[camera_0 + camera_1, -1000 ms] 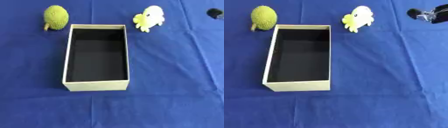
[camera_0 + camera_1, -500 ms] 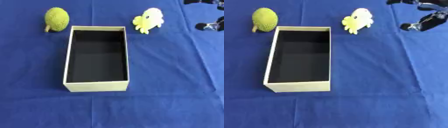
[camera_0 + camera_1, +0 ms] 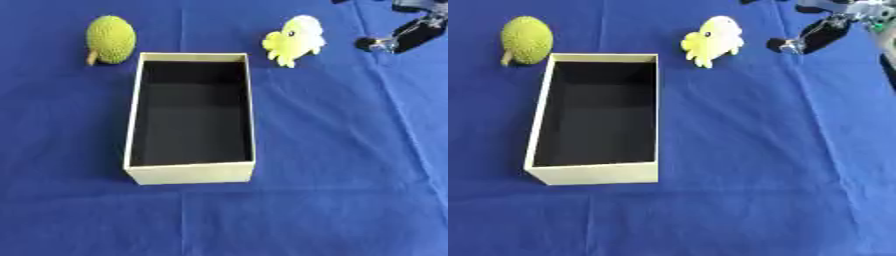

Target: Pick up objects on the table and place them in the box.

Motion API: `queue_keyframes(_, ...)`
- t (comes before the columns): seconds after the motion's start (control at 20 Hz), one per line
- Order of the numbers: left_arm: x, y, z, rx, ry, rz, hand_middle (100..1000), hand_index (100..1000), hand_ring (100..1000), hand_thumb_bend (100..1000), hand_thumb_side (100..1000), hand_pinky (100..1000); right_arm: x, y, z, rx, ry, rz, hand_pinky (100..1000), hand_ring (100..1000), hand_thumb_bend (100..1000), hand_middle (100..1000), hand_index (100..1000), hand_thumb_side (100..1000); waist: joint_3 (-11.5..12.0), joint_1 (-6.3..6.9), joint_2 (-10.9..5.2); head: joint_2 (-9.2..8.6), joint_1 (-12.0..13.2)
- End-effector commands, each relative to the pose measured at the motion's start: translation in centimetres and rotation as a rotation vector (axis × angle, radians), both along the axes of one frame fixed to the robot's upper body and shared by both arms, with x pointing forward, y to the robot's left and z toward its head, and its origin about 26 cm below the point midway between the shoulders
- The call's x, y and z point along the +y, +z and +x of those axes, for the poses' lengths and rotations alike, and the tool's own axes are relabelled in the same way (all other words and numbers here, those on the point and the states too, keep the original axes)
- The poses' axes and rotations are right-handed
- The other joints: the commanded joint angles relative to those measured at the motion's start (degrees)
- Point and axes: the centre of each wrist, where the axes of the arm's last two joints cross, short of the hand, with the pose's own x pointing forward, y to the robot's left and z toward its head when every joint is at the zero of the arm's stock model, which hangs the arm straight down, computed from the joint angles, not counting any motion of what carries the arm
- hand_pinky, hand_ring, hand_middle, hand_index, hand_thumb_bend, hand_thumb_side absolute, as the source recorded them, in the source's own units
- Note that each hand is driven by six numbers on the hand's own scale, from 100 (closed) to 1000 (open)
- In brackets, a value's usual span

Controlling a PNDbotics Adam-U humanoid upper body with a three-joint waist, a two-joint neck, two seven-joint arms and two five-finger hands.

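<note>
Your right hand (image 3: 824, 30) enters at the upper right corner, near the yellow toy (image 3: 713, 40) but apart from it; finger state cannot be told. Box (image 3: 190, 172) sits mid-table on the blue cloth (image 3: 332, 150), nothing inside. Green bumpy fruit (image 3: 110, 39) lies just beyond its far-left corner

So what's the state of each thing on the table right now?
Box: open, empty, upright on the blue cloth.
Green fruit: on the cloth beyond the box's far left corner, untouched.
Yellow toy: on the cloth beyond the far right corner, untouched.
Right hand: top right, near the toy, holding nothing.
</note>
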Motion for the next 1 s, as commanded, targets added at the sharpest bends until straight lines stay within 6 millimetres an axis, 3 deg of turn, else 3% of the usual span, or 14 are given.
queue_keyframes(0.05,-0.3,0.9,-0.3,-0.027,-0.02,0.016,745,889,771,100,510,759,0.1,0.9,0.5,-0.004,-0.019,-0.003,892,928,264,844,947,100,0.3,0.01,-1.76,0.07,-0.4)
queue_keyframes(1.0,-0.7,1.1,-0.2,-0.029,-0.046,0.008,744,888,770,100,522,757,1.4,-1.5,3.7,0.028,-0.126,0.012,895,932,293,849,957,100,1.9,-0.36,-0.66,-0.59,-1.6)
